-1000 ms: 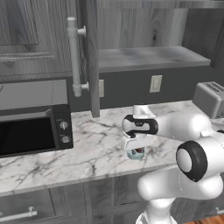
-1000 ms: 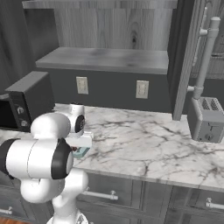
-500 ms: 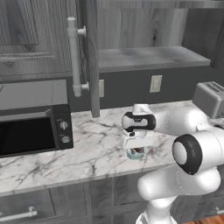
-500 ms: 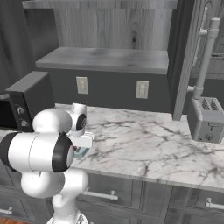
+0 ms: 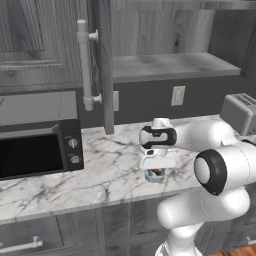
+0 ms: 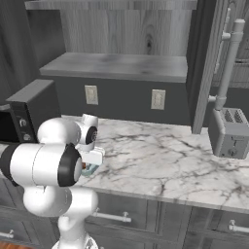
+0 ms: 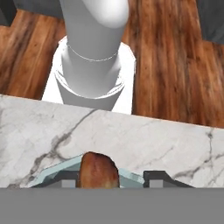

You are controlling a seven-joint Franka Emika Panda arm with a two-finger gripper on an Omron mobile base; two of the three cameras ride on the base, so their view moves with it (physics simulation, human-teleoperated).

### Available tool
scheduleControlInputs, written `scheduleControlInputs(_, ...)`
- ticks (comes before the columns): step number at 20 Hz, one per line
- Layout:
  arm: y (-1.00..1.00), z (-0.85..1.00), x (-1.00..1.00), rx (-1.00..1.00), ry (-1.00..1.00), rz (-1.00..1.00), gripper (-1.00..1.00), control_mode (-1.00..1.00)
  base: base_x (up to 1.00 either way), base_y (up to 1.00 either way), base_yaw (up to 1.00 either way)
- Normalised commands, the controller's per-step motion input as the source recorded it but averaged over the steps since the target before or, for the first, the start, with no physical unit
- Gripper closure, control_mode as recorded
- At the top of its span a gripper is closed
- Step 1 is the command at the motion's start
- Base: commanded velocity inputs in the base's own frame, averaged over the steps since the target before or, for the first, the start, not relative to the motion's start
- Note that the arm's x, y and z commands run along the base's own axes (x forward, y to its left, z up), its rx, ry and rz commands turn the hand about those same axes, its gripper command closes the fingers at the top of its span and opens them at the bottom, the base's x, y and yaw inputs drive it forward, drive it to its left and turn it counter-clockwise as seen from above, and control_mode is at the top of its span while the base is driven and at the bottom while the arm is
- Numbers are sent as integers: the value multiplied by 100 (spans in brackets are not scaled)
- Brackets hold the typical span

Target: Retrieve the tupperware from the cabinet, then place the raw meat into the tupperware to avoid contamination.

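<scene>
Hovering low over the counter [image 5: 110, 165], gripper [image 5: 157, 169] pointing straight down onto the tupperware [image 5: 154, 175], itself sitting near the counter's front edge, well right of the microwave [image 5: 37, 145] and well left of the toaster [image 6: 230, 132]. Seen again from the other side, gripper [image 6: 90, 163] poised directly above the tupperware [image 6: 89, 169]. In the hand view, meat [image 7: 98, 170] showing between the two dark finger tips [image 7: 159, 177], inside the pale teal rim of the tupperware [image 7: 54, 173]. Jaws standing apart, a clear gap on only the right side of the meat, so gripping nothing, by the look of it. Meat looking already inside the container.

Judging the meat: small, lumpy, probably soft and a bit slick, best pinched across its narrow middle, not at a tapering end. Judging the tupperware: light, thin-walled, liable to slide or tip on smooth marble if nudged; best taken by one wall at the rim. Cabinet [image 5: 102, 65] door hanging open above the counter, shelf [image 6: 116, 65] bare.
</scene>
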Motion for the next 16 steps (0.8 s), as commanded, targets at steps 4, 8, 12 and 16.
scheduleControlInputs(4,0,-1,0,0,1,-3,-100,-100,0,0,0)
scheduleControlInputs(8,0,0,0,0,1,-2,-100,-100,0,0,0)
scheduleControlInputs(12,0,1,-1,0,3,-1,-100,-100,0,0,0)
scheduleControlInputs(16,1,16,-8,0,11,-2,-100,-100,0,0,0)
